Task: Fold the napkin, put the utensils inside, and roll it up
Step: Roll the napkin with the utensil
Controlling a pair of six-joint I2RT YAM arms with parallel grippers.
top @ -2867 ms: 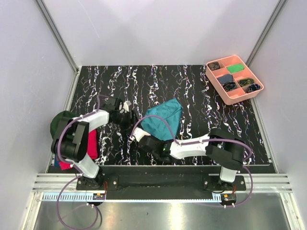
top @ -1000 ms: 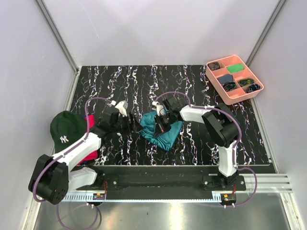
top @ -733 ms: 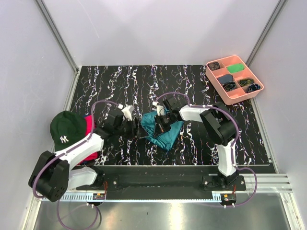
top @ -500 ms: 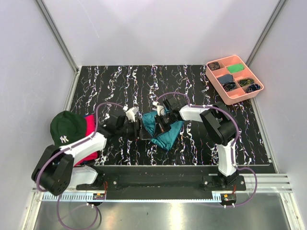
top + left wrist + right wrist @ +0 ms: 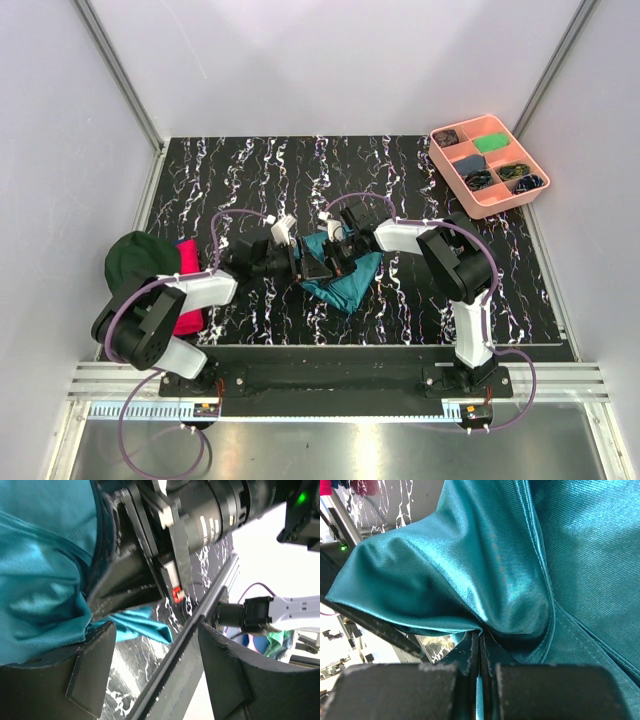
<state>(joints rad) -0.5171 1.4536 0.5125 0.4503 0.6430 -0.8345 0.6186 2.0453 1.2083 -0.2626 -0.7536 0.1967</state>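
Note:
The teal napkin lies bunched at the middle of the black marbled table. My right gripper is shut on a fold of it; in the right wrist view the cloth rises in a ridge out of the closed right gripper. My left gripper stands open just left of that grip. In the left wrist view the left gripper has nothing between its jaws, one finger resting against the napkin, with the right gripper's body straight ahead. The utensils are out of view.
A pink compartment tray with small items sits at the back right. A dark green cap and a pink-red cloth lie at the left, under the left arm. Grey walls enclose the table.
The left gripper has reached rightward until it meets the napkin's left edge. The right gripper has kept its hold on the cloth.

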